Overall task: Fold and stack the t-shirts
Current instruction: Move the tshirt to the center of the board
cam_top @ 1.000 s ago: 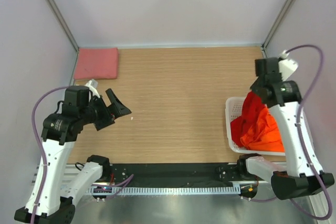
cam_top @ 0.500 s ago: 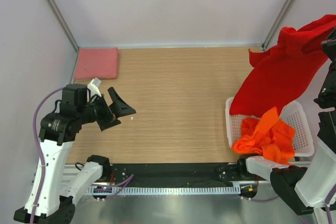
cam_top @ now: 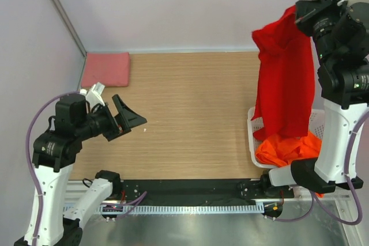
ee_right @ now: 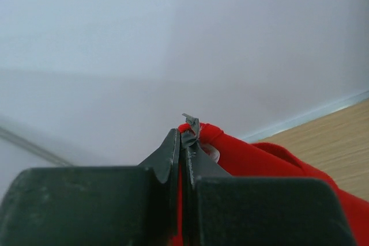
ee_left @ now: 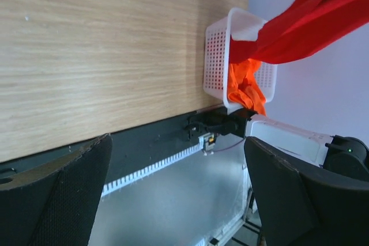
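Bright red soft cloth t-shirt (cam_top: pixel 282 79) hangs pinched at its top edge between the right gripper's (ee_right: pixel 183 142) closed jaws, draping below them, well apart from the left gripper's (cam_top: pixel 124 124) wide, empty jaws.

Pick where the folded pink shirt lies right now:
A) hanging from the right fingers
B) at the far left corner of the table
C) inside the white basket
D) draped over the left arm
B: the folded pink shirt lies flat at the far left corner of the table, while the right fingers pinch the red shirt hanging over the white basket.
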You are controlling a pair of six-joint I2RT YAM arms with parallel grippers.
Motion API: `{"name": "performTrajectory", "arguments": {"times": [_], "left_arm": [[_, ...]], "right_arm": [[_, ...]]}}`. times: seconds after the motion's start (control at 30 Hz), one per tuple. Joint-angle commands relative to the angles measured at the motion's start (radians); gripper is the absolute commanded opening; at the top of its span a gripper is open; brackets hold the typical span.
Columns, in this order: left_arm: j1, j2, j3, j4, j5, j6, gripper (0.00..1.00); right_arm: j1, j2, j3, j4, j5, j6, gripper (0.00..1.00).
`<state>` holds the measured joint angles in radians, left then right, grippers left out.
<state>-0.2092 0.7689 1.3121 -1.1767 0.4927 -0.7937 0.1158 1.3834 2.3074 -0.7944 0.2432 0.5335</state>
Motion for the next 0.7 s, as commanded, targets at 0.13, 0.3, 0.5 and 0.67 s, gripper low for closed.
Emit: {"name": "performTrajectory", "arguments": {"times": [0.13, 0.3, 0.5, 0.67], "left_arm": [[-0.006, -0.031, 0.168, 0.022, -0.111, 0.062, 0.96], [-0.004, -0.045, 0.184, 0.035, -0.169, 0.045, 0.95], [-0.004, -0.054, 0.204, 0.037, -0.229, 0.036, 0.95], [-0.002, -0.059, 0.187, 0.017, -0.247, 0.028, 0.96]], "right_arm": [[0.008, -0.063, -0.011, 0.460, -0.523, 0.394, 0.01], [0.008, -0.005, 0.040, 0.713, -0.582, 0.722, 0.02], [0.120, 0.063, -0.054, 0.801, -0.633, 0.875, 0.02], [0.273, 0.082, -0.218, 0.586, -0.714, 0.777, 0.02]]}}
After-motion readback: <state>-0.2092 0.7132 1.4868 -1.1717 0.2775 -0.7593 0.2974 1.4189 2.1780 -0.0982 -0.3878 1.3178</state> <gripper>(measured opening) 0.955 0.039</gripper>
